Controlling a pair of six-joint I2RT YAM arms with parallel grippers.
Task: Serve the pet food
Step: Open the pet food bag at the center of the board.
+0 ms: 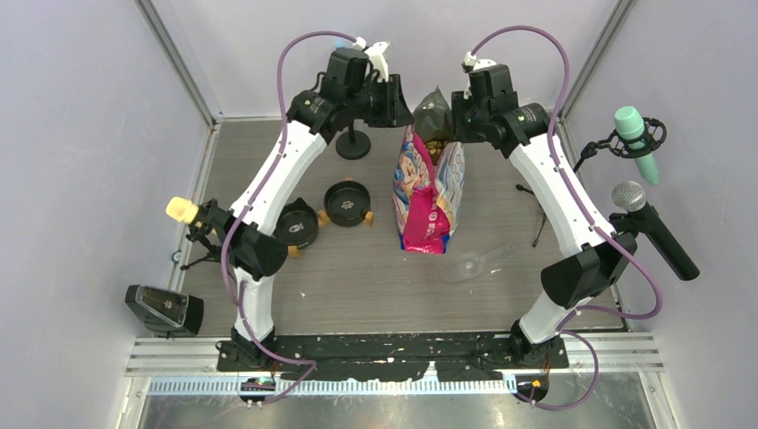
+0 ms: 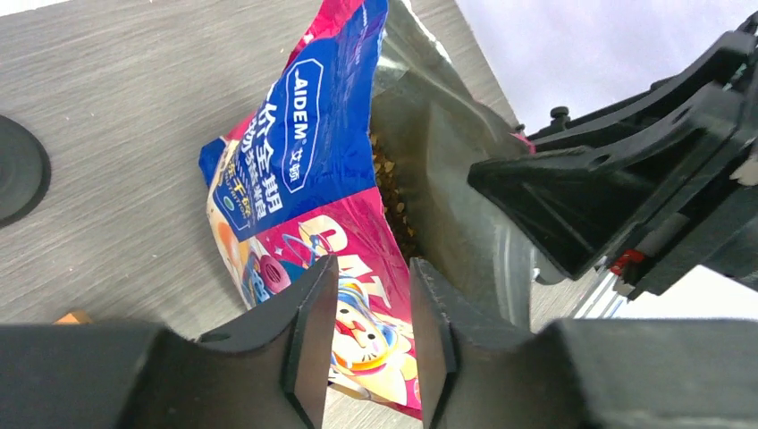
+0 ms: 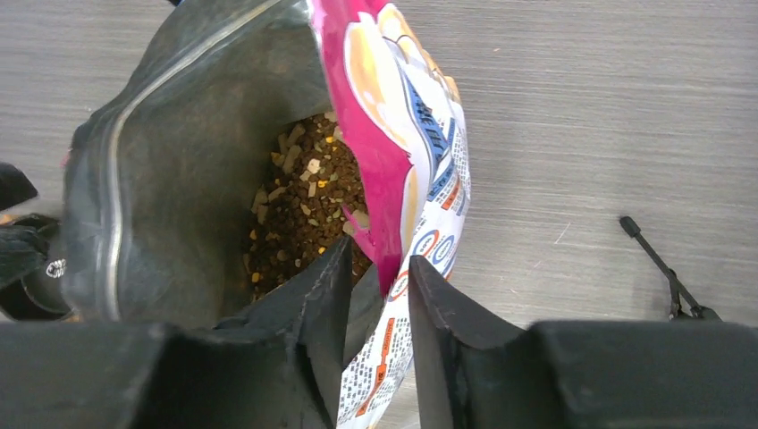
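The pet food is brown and tan kibble lying inside an open pink, white and blue bag that stands upright mid-table. Kibble also shows through the bag's mouth in the left wrist view. My right gripper is open and straddles the bag's pink rim, one finger inside and one outside. My left gripper is open and empty, hovering above the bag's left side. In the top view, the left gripper and right gripper flank the bag's top.
Two small black bowls with wooden feet stand left of the bag. A clear plastic item lies in front and to the right of the bag. A round black stand base is at the back left. Microphones stand at the right edge.
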